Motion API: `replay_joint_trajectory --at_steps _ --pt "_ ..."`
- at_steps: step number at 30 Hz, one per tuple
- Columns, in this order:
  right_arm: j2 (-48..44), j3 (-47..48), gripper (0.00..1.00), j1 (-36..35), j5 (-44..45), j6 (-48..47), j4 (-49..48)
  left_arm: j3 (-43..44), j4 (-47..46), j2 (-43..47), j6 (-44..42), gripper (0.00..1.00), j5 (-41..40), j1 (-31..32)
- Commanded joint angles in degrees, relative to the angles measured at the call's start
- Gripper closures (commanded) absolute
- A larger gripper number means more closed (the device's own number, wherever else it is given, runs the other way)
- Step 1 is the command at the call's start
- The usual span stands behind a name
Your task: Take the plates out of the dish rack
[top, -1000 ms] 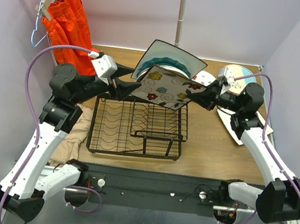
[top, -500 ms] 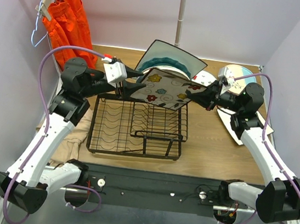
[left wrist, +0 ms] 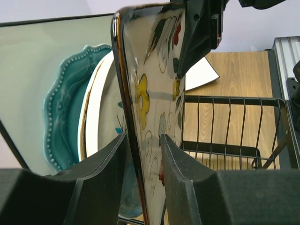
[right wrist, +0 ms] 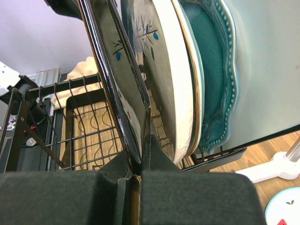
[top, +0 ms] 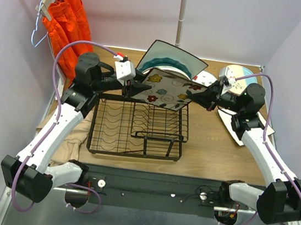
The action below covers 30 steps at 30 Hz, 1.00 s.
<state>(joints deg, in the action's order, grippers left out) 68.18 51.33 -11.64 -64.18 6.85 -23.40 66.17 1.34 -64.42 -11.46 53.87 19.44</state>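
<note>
The right claw (right wrist: pixel 140 165) clenched the flowered plate (top: pixel 167 90); the left claw (left wrist: pixel 143 140) straddled its edge, maybe gripping; I could not tell.

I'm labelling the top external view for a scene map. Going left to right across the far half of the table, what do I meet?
orange garment → left gripper → flower-print square plate → right gripper → round white plate

A white square plate (top: pixel 167 91) was printed with yellow, red and blue flowers and edged in glossy black. A cream plate (left wrist: pixel 98 103) was rimmed in brownish gold; a scalloped plate (left wrist: pixel 61 112) was glazed deep teal. The rack (top: pixel 137 126) was finished in black, the garment (top: pixel 68 21) dyed bright orange, the worktop (top: pixel 218 149) grained in brown.
</note>
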Motion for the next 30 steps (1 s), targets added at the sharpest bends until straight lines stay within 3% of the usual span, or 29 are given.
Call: replay_joint_trajectory --at_steps 1,9,14,20,22,26,30 --pt "-1.3 3.2 0.99 -1.4 -3.5 3.2 -7.9 1.8 -1.1 -1.6 -1.2 0.58 3.3 0.2" --pt "-0.9 4.0 0.99 -2.2 -2.5 3.7 -8.1 2.1 -1.0 -3.1 -1.2 0.73 3.7 2.0" --pt "-0.9 4.2 0.99 -2.4 -2.4 3.7 -8.0 2.5 -1.1 -3.7 -0.5 0.97 3.4 2.4" --pt "-0.9 4.5 0.99 -2.4 -2.3 3.6 -7.8 3.2 -1.0 -3.1 0.9 1.00 3.0 2.4" --pt "-1.0 4.9 0.95 -2.4 -2.4 3.9 -7.5 3.9 -1.0 -2.8 1.4 1.00 3.6 2.4" --pt "-1.4 6.2 0.74 -2.3 -2.1 4.3 -6.7 5.3 -1.1 -2.5 3.0 1.00 6.0 2.4" --pt "-1.8 7.0 0.62 -2.3 -1.9 5.0 -6.3 5.1 -5.6 -2.0 9.5 1.00 9.0 2.4"
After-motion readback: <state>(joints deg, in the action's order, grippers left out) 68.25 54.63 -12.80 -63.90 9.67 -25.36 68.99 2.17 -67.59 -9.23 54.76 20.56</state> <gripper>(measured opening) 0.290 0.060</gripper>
